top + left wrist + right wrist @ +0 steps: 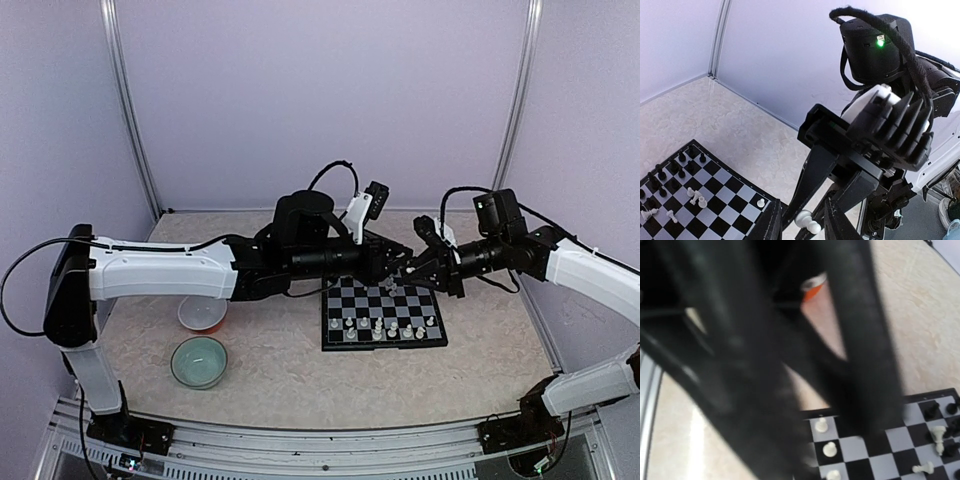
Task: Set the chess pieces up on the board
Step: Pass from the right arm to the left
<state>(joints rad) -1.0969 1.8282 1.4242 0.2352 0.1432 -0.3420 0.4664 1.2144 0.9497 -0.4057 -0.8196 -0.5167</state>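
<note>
The board (385,346) lies at the table's middle, with white pieces (378,327) in its near rows and black pieces (662,175) along the other side. Both grippers meet above its far edge. My right gripper (411,268) is shut on a white pawn (808,222), held between its long black fingers (812,175). My left gripper (805,232) is open, with its jaws on either side of that pawn and of the right fingertips. The right wrist view is mostly filled by blurred black gripper parts, with the board's corner (890,440) and white pawns (821,425) below.
A white bowl (202,313) with an orange underside and a pale green bowl (198,361) stand left of the board. A lone white pawn (760,202) stands on the board's side edge, one square in from the corner. Purple walls close in the back and sides.
</note>
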